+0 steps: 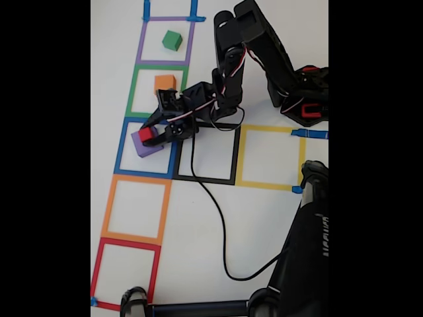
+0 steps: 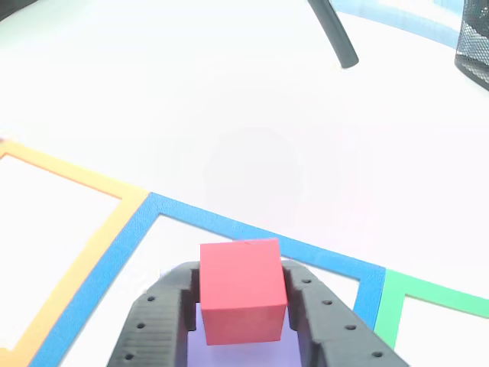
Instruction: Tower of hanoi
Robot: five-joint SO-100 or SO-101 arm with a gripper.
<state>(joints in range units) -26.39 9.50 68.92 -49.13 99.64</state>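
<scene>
Red cube (image 2: 243, 290) is clamped between the jaws of the gripper (image 1: 149, 134), held just over the purple cube (image 1: 146, 145) in the blue square (image 1: 123, 148), likely for stacking smallest on biggest. Orange cube (image 1: 164, 83) and green cube (image 1: 172, 40) sit apart.

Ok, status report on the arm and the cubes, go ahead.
Gripper shut on red cube, over purple cube in blue square. Orange cube and green cube sit apart. Nothing blocking.

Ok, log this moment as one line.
gripper: shut on red cube | over purple cube, blue square | orange cube, green cube: separate squares
</scene>
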